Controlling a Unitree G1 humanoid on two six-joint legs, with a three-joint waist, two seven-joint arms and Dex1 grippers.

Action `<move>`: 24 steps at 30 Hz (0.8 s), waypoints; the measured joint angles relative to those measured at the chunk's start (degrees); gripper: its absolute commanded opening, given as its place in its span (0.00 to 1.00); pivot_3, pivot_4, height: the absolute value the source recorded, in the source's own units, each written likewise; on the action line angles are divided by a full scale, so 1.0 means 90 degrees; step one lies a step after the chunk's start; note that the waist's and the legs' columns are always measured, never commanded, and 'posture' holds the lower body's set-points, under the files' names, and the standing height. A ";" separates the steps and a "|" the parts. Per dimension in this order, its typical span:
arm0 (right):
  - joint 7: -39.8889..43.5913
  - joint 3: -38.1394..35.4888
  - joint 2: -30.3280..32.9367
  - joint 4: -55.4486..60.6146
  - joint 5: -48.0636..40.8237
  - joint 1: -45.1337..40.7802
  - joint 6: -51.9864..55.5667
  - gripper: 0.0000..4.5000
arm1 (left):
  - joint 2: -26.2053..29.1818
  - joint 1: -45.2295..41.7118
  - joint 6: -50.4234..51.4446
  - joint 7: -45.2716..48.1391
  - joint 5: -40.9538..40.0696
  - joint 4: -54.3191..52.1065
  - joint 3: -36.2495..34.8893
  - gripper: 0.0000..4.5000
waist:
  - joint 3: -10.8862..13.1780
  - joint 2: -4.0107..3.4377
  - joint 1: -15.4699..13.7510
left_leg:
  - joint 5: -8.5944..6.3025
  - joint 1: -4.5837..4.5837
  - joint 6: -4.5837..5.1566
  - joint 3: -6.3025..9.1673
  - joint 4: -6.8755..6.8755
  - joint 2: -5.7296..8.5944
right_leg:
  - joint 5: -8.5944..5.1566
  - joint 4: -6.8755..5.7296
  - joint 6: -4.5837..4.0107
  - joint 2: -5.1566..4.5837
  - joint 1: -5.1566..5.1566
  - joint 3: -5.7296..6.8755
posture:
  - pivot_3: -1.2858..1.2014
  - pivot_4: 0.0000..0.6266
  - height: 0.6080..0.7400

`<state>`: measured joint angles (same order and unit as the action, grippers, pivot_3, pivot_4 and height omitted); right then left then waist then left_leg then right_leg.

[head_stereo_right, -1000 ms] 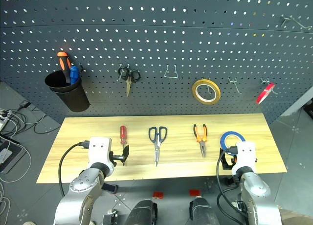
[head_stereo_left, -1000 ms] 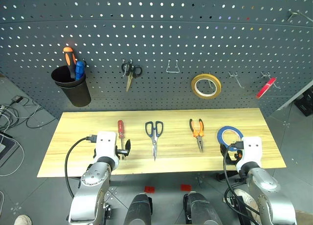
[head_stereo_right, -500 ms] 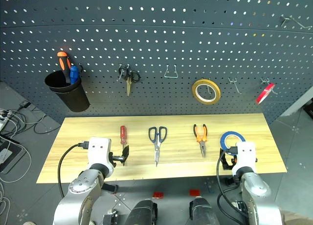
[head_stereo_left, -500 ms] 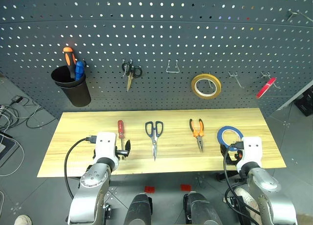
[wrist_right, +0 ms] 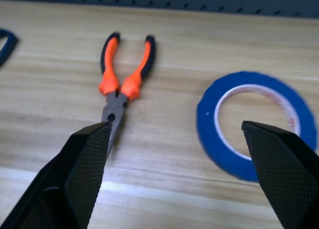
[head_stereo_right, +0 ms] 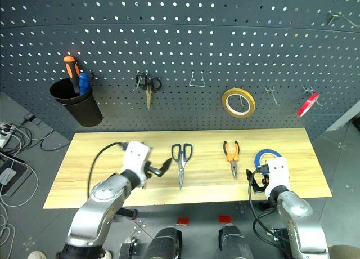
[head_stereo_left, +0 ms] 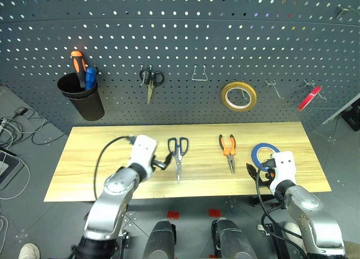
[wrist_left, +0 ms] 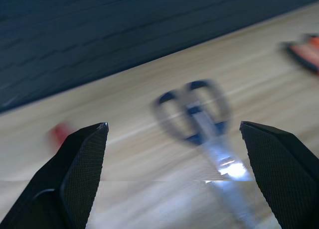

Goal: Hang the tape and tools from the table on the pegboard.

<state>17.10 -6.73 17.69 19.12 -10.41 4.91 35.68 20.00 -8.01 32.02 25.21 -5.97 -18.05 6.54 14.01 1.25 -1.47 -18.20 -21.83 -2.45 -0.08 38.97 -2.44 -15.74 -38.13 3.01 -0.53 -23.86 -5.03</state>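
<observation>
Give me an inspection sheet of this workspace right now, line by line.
Surface: light wooden table, flat.
Job's things: long dark-handled scissors, orange-handled pliers and blue tape ring lie on it; red-handled screwdriver glimpsed beside the left tool.
Clutter: nothing seen on the table.
Grippers: left tool open by the scissors; right tool open near the tape.
Cables: black leads on both arms.
Surroundings: dark grey pegboard holding yellow tape roll, small scissors, black cup.

Both arms reach forward from the lower edge, the left gripper (head_stereo_left: 162, 162) angled inward to the right with its jaws spread wide and empty, the right gripper (head_stereo_left: 256, 170) pointing ahead, jaws likewise wide apart.
</observation>
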 measured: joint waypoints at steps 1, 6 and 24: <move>0.0058 0.0005 0.0051 -0.0088 0.0001 -0.0050 0.0001 1.00 | 0.0042 -0.0228 -0.0150 0.0287 -0.0042 0.0178 0.0189 0.99 | 0.0030 -0.0002 0.0004 | 0.0000 -0.0002 0.0000 0.0000 0.0000 0.0001 | 0.0000 0.0002 0.0000 0.0000 -0.0002 -0.0001 | 0.56 0.54 1.00; 0.0274 0.0004 0.0300 -0.0443 0.0009 -0.0370 -0.0015 1.00 | 0.0057 -0.1279 -0.0967 0.1631 -0.0107 0.1211 0.0926 0.99 | 0.0264 -0.0004 0.0049 | 0.0001 -0.0008 0.0002 -0.0002 0.0001 -0.0001 | 0.0000 -0.0009 0.0000 0.0004 -0.0016 -0.0005 | 0.54 0.61 1.00; 0.0456 0.0034 0.0516 -0.1909 0.0048 -0.1628 -0.0535 1.00 | -0.1250 -0.3492 -0.4057 0.3005 0.0505 0.5240 0.1663 0.99 | 0.0853 0.0006 0.0200 | 0.0007 -0.0027 0.0001 -0.0008 0.0033 -0.0001 | -0.0002 -0.0065 0.0002 0.0002 -0.0046 -0.0014 | 0.53 0.73 1.00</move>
<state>21.20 -6.42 22.34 1.94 -9.97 -9.74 30.87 8.76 -39.44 -4.50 52.26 -1.43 29.11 21.51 21.68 1.30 0.33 -18.14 -22.07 -2.44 -0.15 39.27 -2.45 -15.76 -38.72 3.03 -0.51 -24.28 -5.15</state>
